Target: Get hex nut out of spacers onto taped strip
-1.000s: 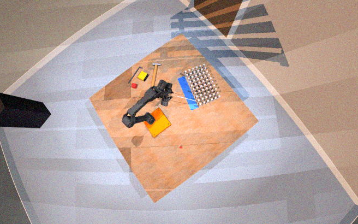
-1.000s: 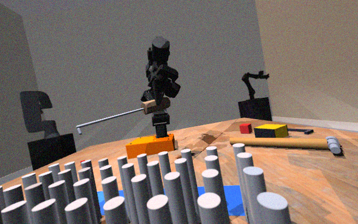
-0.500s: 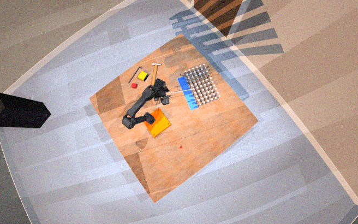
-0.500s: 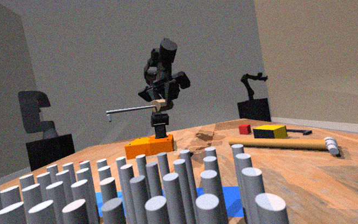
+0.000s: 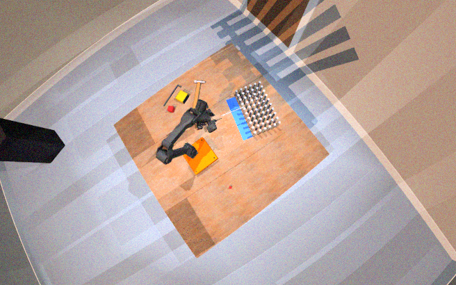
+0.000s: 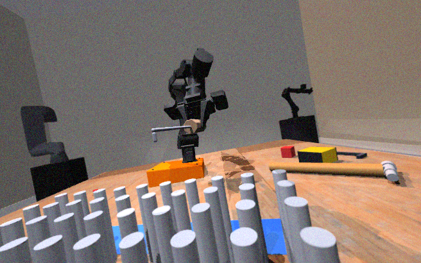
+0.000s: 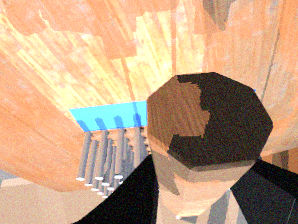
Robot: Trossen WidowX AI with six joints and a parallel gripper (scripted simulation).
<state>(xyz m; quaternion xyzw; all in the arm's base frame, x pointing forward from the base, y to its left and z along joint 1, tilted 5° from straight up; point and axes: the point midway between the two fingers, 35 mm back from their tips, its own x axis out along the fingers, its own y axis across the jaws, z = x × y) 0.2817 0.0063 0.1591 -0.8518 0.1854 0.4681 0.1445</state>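
Hex nut: hidden among the near spacers [image 5: 260,83] [image 6: 200,225] [image 7: 120,155], its exact spot unreadable. The blue strip [image 5: 245,132] [image 6: 273,235] [image 7: 90,112] lies just beyond them. Farther back, the claw [image 5: 213,119] [image 6: 190,121] [image 7: 188,157] grips the wooden-handled hook [image 5: 231,111] [image 6: 169,128] [image 7: 210,120], its rod raised and pointing fieldward. The coming reach likely hinges on matching that rod to a lane; upright spacers obstruct sideways sweeps. The hammer [image 5: 197,94] [image 6: 330,169] lies right, with the yellow block [image 5: 181,96] [image 6: 319,153] farther.

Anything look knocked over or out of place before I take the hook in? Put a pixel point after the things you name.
Nothing obvious: the visible spacers [image 5: 258,108] [image 6: 202,228] [image 7: 120,155] stand upright, and the blue strip [image 5: 245,132] [image 6: 274,237] [image 7: 107,114] lies flat. The nut isn't discernible, so I can't vouch for it.
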